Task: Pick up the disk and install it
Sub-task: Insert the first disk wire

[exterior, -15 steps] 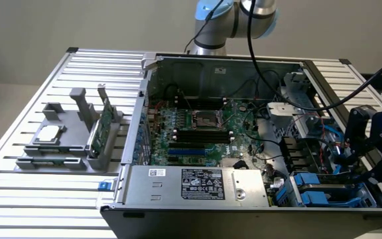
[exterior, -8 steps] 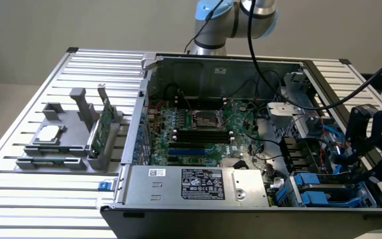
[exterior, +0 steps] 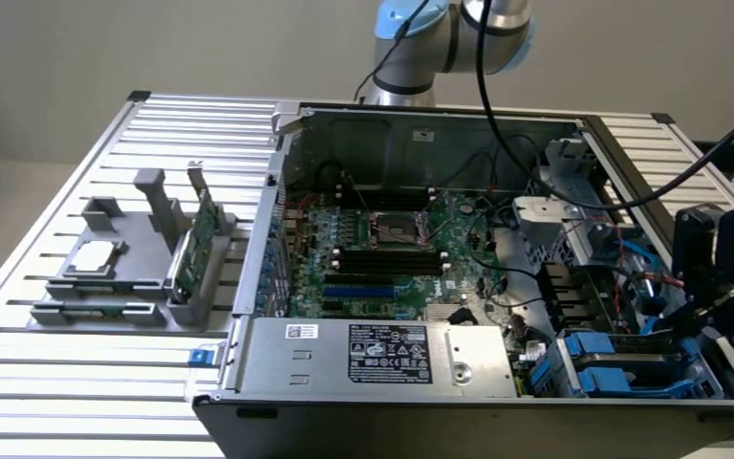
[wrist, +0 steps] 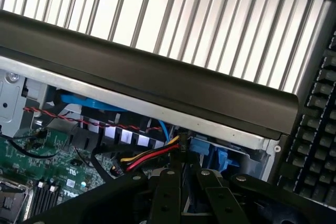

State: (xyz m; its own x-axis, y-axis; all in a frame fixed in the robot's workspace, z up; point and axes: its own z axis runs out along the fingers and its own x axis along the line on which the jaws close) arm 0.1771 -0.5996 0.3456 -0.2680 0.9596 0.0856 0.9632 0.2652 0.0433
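Open black-and-silver computer tower case lying on its side on a ribbed aluminium table. The disk, a flat silver-metal hard drive framed by a blue plastic carrier, lies flat in the drive bay at the case's near corner on the exterior view's right, beside the silver power-supply box. The black gripper hangs just above and beside the disk, at the case's side wall. It is nearly shut. On the exterior view's left, a grey holder carries a small square silver chip and an upright green circuit card.
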